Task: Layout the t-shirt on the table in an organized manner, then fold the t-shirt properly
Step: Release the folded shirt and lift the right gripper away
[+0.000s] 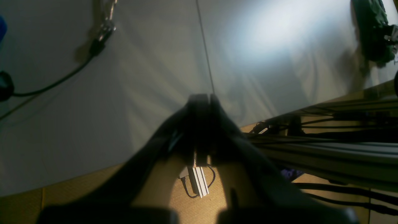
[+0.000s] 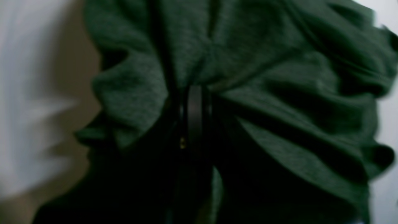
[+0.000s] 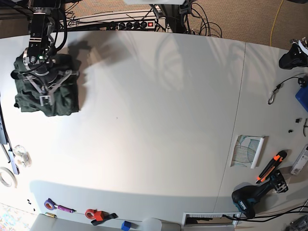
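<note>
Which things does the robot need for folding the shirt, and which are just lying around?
For the job:
green t-shirt, bunched up near a table corner
right gripper, shut on it
white table

Just lying about:
power drill
orange-handled tool
carabiner
tape rolls
blue block

**You're in a robotics workshop, not a home**

Your wide white counter (image 3: 159,120) is ringed with tools — a cordless drill (image 3: 251,196), an orange-handled utility knife (image 3: 269,167) and rolls of tape (image 3: 6,177) at its edge. Behind it, a power strip (image 3: 137,23) with a red switch sits among tangled cables (image 3: 207,19) over brown carpet (image 3: 240,14) — and your left wrist view shows aluminium framing (image 1: 335,149) beside the counter.
</note>
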You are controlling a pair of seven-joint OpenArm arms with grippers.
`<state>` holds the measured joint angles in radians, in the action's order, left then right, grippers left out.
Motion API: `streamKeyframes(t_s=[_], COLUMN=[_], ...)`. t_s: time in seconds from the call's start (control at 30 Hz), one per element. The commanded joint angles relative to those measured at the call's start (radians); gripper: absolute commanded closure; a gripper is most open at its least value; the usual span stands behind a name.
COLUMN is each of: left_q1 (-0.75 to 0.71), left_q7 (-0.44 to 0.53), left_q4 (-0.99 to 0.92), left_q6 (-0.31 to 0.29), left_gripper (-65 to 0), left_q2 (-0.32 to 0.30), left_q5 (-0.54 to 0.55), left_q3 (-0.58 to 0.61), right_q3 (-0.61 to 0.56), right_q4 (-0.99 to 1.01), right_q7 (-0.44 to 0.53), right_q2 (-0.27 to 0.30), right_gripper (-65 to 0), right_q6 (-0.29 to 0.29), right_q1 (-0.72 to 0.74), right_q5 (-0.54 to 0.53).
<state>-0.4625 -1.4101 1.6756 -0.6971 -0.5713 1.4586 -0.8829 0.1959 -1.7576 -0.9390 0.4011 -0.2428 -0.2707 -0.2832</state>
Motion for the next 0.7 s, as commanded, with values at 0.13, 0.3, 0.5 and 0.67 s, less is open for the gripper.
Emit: streamKeyframes(t_s=[0.13,0.3,0.5,0.67], left_q1=[0.000,0.000,0.000,0.000], left_q7=[0.014,0.014,0.014,0.014], left_q4=[0.013,0.013,0.013,0.013], left_q6=[-0.001,-0.001,-0.001,-0.001], left_gripper=[0.0,0.0,0.0,0.0], left_q2=[-0.025,-0.024,-0.024,-0.024], left_q5=[0.025,0.025,0.025,0.025], left_q3=[-0.010,-0.010,-0.010,-0.010], right_q3=[0.008,0.009,0.009,0.006], right_q4=[-0.151,-0.279,-0.303,-0.303], right_q7=[-0.006,-0.021,-0.072,-0.117], right_q2=[0.009,0.009,0.009,-0.032], right_gripper=[0.0,0.0,0.0,0.0], right_q6=[-0.034,-0.032,-0.014,-0.260], right_q1=[-0.043,-0.045,-0.050,-0.111], right_q5=[-0.101,-0.082,-0.103,-0.459])
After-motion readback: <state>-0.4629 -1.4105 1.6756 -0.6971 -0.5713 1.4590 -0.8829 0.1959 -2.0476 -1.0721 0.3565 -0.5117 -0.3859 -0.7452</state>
